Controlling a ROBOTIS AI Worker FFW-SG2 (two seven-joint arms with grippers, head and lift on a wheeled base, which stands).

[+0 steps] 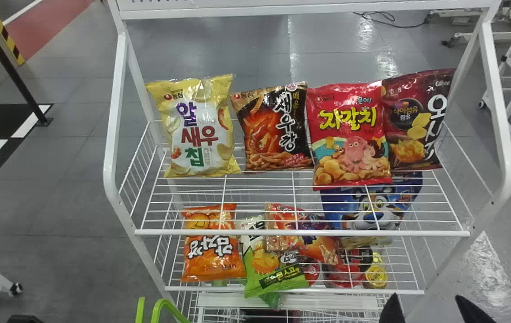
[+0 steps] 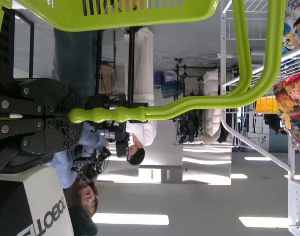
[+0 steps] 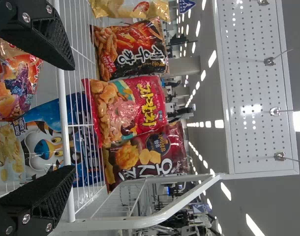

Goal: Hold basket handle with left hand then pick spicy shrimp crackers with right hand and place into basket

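Note:
The spicy shrimp crackers (image 1: pixel 274 130), a black and orange bag, lean on the rack's upper shelf between a yellow bag and a red one; the right wrist view shows the same crackers (image 3: pixel 130 49). At the head view's bottom right, my right gripper (image 1: pixel 433 307) is open, below and right of that bag. Its two fingers stand wide apart in its wrist view, where the right gripper (image 3: pixel 72 118) has nothing between them. A dark part of my left gripper (image 1: pixel 24 319) is at the bottom left. In its wrist view, the left gripper (image 2: pixel 66 115) is shut on the green basket handle (image 2: pixel 169 109).
A white wire rack (image 1: pixel 305 233) stands ahead, its side posts framing the shelves. On the upper shelf are also a yellow bag (image 1: pixel 199 130), a red bag (image 1: pixel 350 134) and a maroon bag (image 1: pixel 417 121). Several snacks lie on the lower shelf. The basket's green rim (image 2: pixel 125 22) shows beside the handle.

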